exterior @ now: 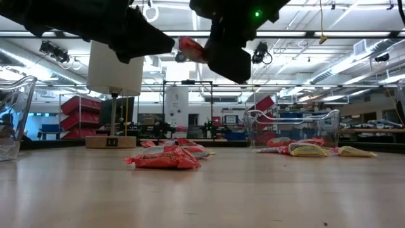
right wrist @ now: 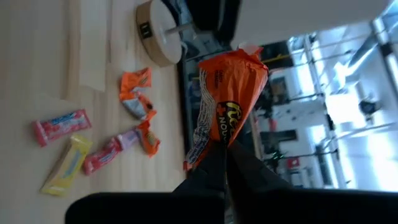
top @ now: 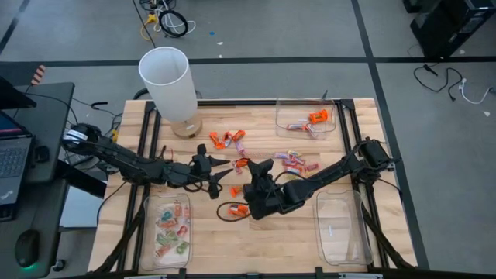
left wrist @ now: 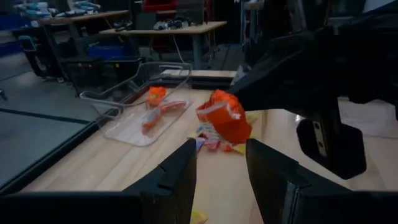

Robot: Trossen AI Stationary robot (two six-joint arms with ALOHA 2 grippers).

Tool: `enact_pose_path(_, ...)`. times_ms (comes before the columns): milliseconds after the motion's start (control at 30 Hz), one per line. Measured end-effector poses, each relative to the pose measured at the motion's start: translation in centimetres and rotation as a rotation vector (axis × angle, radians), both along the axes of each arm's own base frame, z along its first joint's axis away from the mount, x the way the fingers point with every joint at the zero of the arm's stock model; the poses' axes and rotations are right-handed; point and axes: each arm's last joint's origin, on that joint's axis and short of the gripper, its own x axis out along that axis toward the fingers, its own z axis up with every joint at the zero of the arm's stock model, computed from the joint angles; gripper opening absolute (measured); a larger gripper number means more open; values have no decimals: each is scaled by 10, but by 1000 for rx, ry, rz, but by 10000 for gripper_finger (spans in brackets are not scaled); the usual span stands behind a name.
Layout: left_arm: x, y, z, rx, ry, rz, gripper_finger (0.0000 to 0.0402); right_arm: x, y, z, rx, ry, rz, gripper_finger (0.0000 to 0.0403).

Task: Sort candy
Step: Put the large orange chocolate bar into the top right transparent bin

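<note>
- The wooden tabletop (top: 256, 240) carries everything, framed by dark rails along its edges.
- A white lamp (top: 167, 81) with a round wooden base stands at the far left part of the tabletop, just beyond the loose sweets; in the low view it rises behind them.
- Three clear trays sit toward the corners: the far tray (top: 307, 116) holds a few orange and pink candies, the near-left tray (top: 166, 230) holds pale green-and-pink ones, and the near-right tray (top: 341, 226) looks nearly bare.
- The right arm reaches in from the right edge to mid-table; the right tool (right wrist: 225, 149) is clenched on an orange candy (right wrist: 225, 106), pinching one end of the wrapper so the piece is lifted clear of the wood. In the low view this candy (exterior: 190, 48) hangs high between the two dark arms.
- The left arm stretches from the left edge toward the centre; the left tool (left wrist: 221, 163) hovers with its fingers (left wrist: 177, 177) parted, grasping nothing, pointed at the held candy just ahead of it. The right arm's dark bulk blocks much of its view past the candy.
- Loose candy lies scattered in the middle: an orange cluster (top: 227, 139) near the lamp base, a pink-and-yellow group (top: 297, 162) toward the far tray, and an orange piece (top: 239, 208) just beside the right arm.
</note>
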Motion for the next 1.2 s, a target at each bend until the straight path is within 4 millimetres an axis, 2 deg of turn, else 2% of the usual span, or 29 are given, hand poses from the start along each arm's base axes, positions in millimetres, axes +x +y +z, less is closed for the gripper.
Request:
enact_pose_path(200,5,-1,2,-13,-51,-109,142,2,5,5,-84,43,12,0)
enact_pose_path(833,7,8,6,-39,-94,-61,140,2,12,8,-153,106,37,0)
enact_pose_path(967,7,8,6,-39,-93,-61,114,1,14,8,-154,106,43,0)
enact_pose_path(1200,7,8,5,-34,-78,-62,21,1,14,8,-156,108,42,0)
